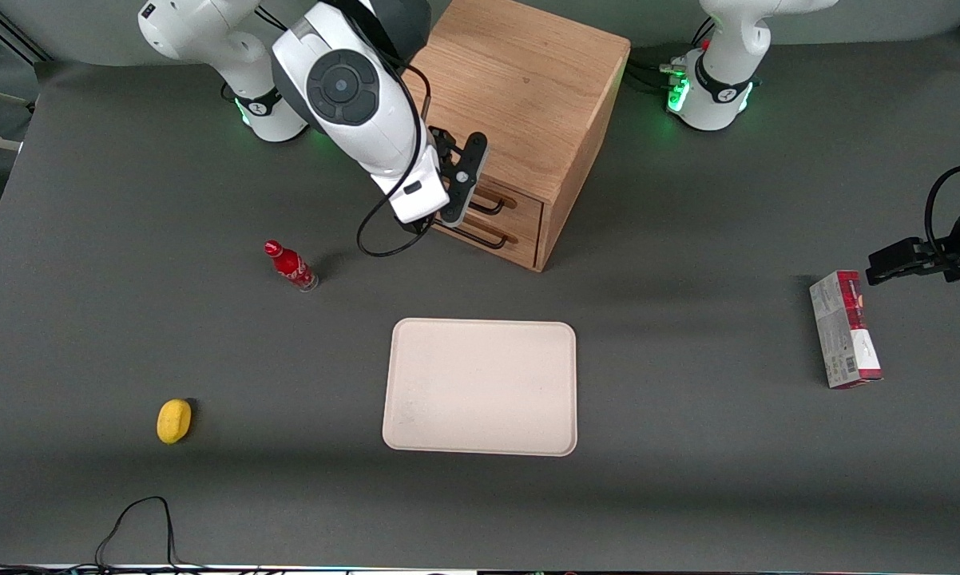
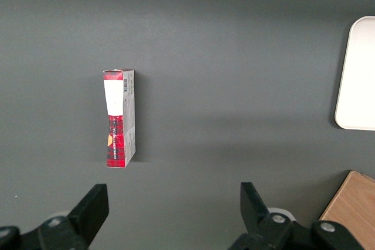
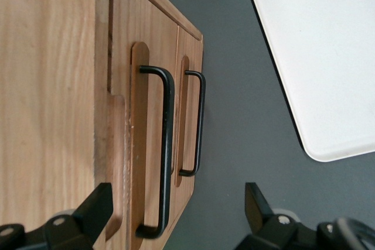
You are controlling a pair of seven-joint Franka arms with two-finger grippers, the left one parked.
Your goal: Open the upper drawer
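The wooden cabinet [image 1: 528,88] stands at the back of the table, both drawers shut. The upper drawer [image 1: 522,197] is the top oak front with a thin black bar handle [image 1: 492,207]. The look-alike bottom drawer [image 1: 514,242] is below it. My right gripper [image 1: 458,188] hovers above the drawer fronts, higher than the upper handle. In the right wrist view the gripper [image 3: 174,215] is open and empty. The upper handle [image 3: 167,150] shows between its fingers [image 3: 94,210], below them. The bottom handle [image 3: 200,124] is beside it.
A beige tray [image 1: 480,387] lies nearer the front camera than the cabinet, and shows in the right wrist view [image 3: 328,57]. A red bottle [image 1: 291,266] and a yellow lemon [image 1: 174,421] lie toward the working arm's end. A red-and-white box [image 1: 845,329] lies toward the parked arm's end.
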